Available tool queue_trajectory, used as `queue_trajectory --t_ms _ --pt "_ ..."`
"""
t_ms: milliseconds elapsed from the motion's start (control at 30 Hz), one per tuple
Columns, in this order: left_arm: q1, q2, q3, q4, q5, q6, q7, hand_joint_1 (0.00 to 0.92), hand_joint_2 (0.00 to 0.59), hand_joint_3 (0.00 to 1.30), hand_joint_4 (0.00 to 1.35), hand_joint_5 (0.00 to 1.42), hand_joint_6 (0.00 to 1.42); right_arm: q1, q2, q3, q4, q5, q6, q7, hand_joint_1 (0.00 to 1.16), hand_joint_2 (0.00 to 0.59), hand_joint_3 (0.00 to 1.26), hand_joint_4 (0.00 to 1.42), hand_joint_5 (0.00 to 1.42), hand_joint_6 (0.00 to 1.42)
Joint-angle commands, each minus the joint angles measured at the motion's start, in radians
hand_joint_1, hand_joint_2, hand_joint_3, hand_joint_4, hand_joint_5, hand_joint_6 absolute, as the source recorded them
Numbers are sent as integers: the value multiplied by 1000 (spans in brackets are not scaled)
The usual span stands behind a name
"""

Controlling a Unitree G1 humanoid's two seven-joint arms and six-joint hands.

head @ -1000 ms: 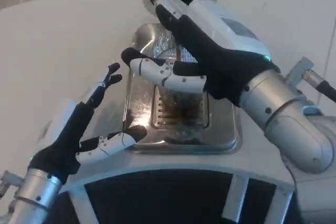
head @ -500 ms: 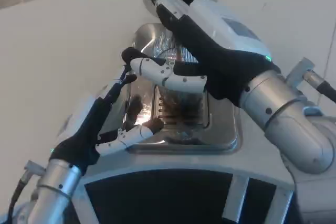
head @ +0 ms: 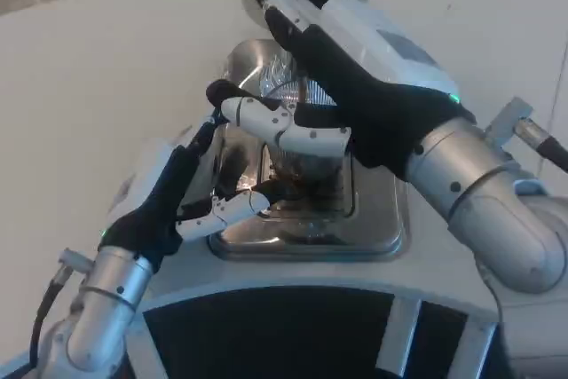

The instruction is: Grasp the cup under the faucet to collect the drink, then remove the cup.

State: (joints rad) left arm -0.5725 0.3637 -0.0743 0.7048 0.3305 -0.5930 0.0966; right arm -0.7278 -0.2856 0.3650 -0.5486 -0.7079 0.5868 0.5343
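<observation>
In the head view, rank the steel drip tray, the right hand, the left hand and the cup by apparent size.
1. Steel drip tray and right hand: look alike in extent, and the hand is nearer the camera, so unranked.
2. Left hand.
3. Cup, mostly hidden behind the right hand's fingers.

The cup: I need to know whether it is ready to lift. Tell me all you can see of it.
The cup looks clear and ribbed, with dark drink low inside. It stands upright on the shiny metal drip tray. The right hand covers most of it, fingers spread well above it. The left hand is close at its side; contact cannot be told.
</observation>
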Motion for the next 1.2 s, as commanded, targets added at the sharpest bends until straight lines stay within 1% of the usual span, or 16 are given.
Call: queue_trajectory --t_ms 33,267,400,567,700,833,967,1067,1200 --pt "-5 3 -10 23 10 -22 14 290 43 67 104 79 27 36 4 15 -2 10 -6 24 302 382 0 0 0 0" --pt "-4 7 -12 37 5 -37 10 290 43 67 110 83 29 91 11 -26 -75 -9 -8 -27 307 383 0 0 0 0" --pt "-8 6 -16 46 3 -44 7 289 44 67 112 84 30 126 12 -54 -125 -28 -22 -67 315 387 0 0 0 0" --pt "-6 3 -19 47 3 -52 12 283 46 73 114 85 31 144 9 -85 -159 -46 -25 -87 322 389 0 0 0 0" --pt "-5 4 -19 47 4 -55 13 279 47 85 114 95 32 154 18 -108 -179 -56 -35 -110 327 389 0 0 0 0" --pt "-3 9 -21 52 6 -61 13 278 47 86 114 96 32 177 30 -130 -220 -70 -46 -137 330 390 0 0 0 0" --pt "-1 9 -23 55 9 -63 12 278 46 86 114 97 32 199 36 -149 -253 -77 -50 -144 332 390 0 0 0 0" --pt "-1 7 -24 47 8 -63 11 276 45 86 114 98 32 226 36 -163 -292 -95 -49 -134 334 390 0 0 0 0" --pt "-5 9 -24 41 9 -65 12 274 44 86 114 98 32 311 6 -189 -363 -143 -48 -91 335 390 0 0 0 1"
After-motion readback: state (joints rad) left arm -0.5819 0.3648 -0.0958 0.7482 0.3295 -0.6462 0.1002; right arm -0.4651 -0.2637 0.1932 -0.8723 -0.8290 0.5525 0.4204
